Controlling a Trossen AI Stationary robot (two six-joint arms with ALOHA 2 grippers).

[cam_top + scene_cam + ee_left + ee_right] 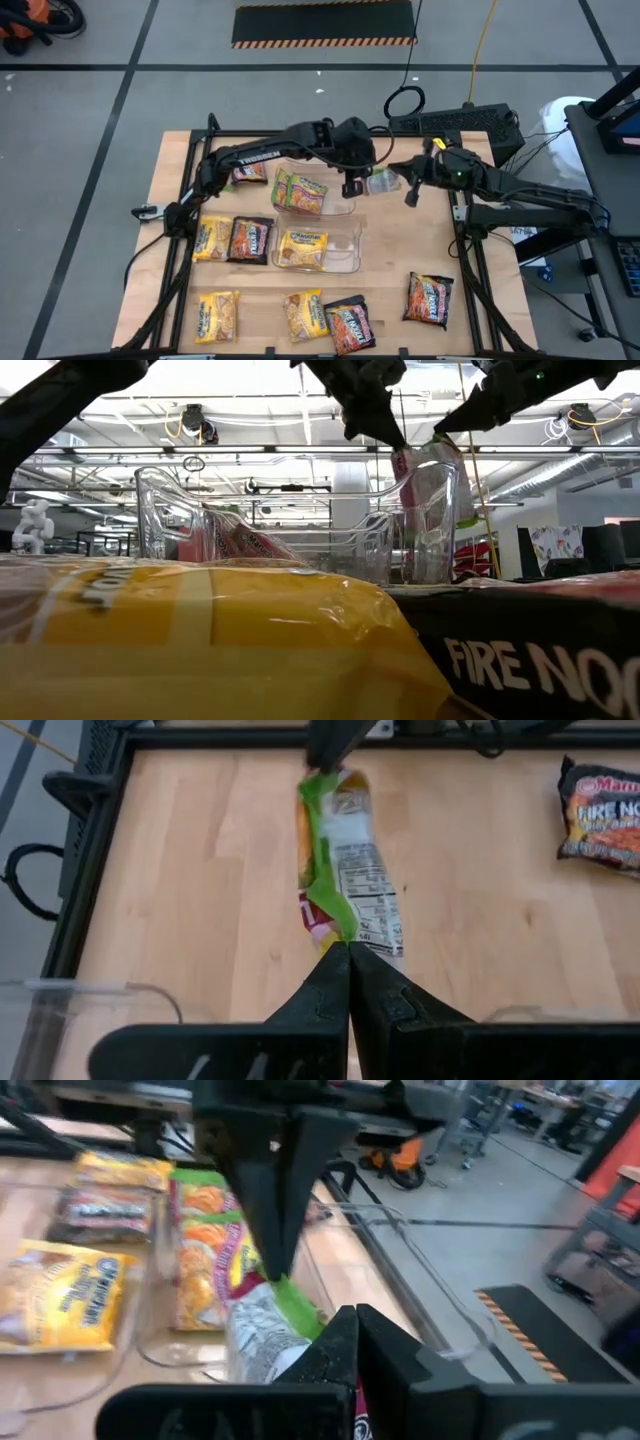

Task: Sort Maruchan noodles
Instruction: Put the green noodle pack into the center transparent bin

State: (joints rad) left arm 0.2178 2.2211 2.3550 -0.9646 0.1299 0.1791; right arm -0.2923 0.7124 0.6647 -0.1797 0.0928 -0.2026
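Green-yellow packet [382, 181] | pinched between left end effector [352, 186] and right end effector [411, 194], both apparently closed on it

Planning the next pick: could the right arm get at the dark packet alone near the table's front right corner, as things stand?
Probably not yet. The path to the dark packet looks open, but the right gripper is shut on the green packet, which the left gripper also pinches.

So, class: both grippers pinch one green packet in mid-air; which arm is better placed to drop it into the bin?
Left, probably. The left gripper holds the green packet beside the bin with green packets; the right gripper sits farther away.
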